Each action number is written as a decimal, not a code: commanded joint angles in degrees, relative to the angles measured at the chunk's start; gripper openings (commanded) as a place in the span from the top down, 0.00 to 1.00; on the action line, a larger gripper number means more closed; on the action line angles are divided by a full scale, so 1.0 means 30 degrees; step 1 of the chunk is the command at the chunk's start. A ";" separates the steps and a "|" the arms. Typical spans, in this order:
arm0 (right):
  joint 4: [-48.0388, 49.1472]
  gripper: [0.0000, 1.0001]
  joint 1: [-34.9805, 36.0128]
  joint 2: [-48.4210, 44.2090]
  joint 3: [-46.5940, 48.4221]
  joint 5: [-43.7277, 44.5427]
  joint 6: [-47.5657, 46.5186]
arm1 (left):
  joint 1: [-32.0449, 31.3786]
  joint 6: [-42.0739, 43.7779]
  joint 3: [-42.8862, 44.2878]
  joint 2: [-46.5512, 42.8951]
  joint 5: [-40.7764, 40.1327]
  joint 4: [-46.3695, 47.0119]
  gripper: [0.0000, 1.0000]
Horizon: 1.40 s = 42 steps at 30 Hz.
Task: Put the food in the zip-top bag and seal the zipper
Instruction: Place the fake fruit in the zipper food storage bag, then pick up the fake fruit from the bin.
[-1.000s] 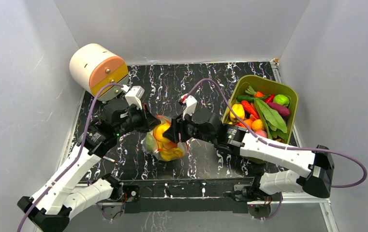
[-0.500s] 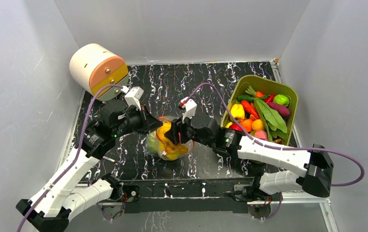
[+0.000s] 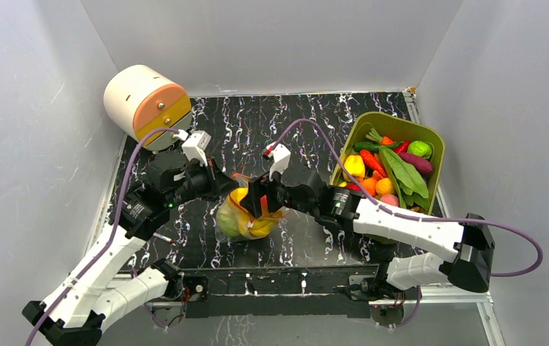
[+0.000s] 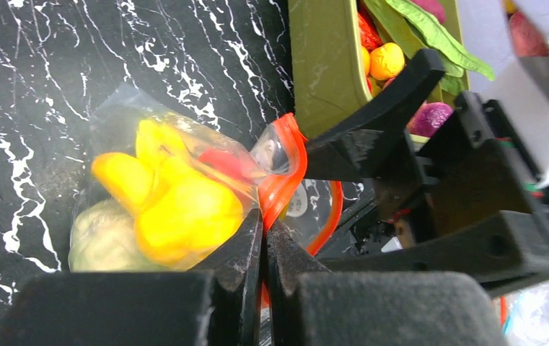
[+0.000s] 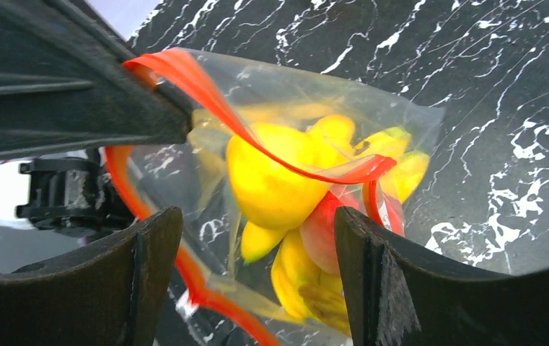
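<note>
Clear zip-top bag (image 3: 231,220): lying just left of centre in the top view, on the black marbled table (image 3: 307,122), between the two grippers, with its mouth lifted toward the upper part of the frame.
Food (image 3: 248,228): yellow pieces, a pale green one and a red one are seen packed inside the bag; more is heaped in the olive tub (image 3: 363,126) at the right.
Zipper (image 4: 291,167): the red-orange strip is parted into an open loop at the bag's mouth.
Left arm (image 3: 105,256): stretched from the lower left corner diagonally up and right, the wrist turned toward the bag.
Left gripper (image 4: 263,234): the jaws are pressed together and clamped on the zipper strip.
Right arm (image 3: 408,231): laid out from the lower right toward the left, the forearm passing below the tub.
Right gripper (image 5: 257,231): the fingers (image 5: 152,274) are held wide apart, the bag's mouth and the yellow food being seen between them; nothing is clamped.
Cream drum (image 3: 141,101): tilted on its side in the upper left, its peach and yellow face turned toward the table.
</note>
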 commanded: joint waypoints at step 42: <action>-1.2984 0.47 -1.3164 -0.0807 0.5055 0.6437 -0.2008 | -0.0027 0.6099 -0.5399 -0.3214 -0.1220 0.1537 1.00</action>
